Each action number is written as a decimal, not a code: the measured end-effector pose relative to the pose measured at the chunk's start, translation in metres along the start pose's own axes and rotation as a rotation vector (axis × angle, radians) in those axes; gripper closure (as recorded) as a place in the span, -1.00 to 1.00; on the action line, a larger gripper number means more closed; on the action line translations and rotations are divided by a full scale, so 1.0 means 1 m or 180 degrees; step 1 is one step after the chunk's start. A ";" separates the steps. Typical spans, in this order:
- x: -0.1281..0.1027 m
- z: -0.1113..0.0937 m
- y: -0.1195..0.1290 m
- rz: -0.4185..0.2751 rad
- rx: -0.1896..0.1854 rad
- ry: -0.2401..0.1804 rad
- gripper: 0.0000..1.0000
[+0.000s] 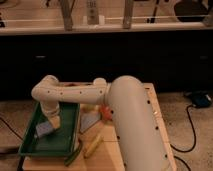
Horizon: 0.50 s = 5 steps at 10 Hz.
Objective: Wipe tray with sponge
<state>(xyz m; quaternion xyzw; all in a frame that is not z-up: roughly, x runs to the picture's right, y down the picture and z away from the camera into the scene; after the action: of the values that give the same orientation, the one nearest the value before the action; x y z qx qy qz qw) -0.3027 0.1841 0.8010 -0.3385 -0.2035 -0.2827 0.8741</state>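
A light wooden table (97, 162) stands in front of a dark counter. A green tray (62, 137) lies along the table's left edge, reaching toward the front left corner. The robot's thick white arm (75, 92) comes in from the front right corner, crosses above the middle of the table, bends over the tray's far end and turns down into it.

The claw (50, 123) hangs at the end of that downward section, low over the tray's floor and on the side nearer the table's left edge. The sponge (44, 129), a small blue-grey block, sits right at the claw's tip and rests on or just above the tray floor. This low reach fits the wiping job: the sponge has to press on the floor to clean it, and the bend in the arm clears the tray's raised walls.

The sponge touches the claw, which is nearly shut, but whether it truly grips the sponge cannot be told.

A flat grey-blue cloth (90, 121) lies just beside the tray's right wall, near the middle of the table. A yellow corn cob (93, 145) lies closer to the front edge. Both are outside the tray, so its floor is free for the sponge to sweep.
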 end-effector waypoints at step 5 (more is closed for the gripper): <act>-0.011 0.015 0.058 -0.0217 -0.0058 -0.0030 0.95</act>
<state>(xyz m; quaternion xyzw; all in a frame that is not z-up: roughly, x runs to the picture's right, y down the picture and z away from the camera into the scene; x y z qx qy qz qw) -0.2767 0.2341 0.7771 -0.3407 -0.2165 -0.3126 0.8599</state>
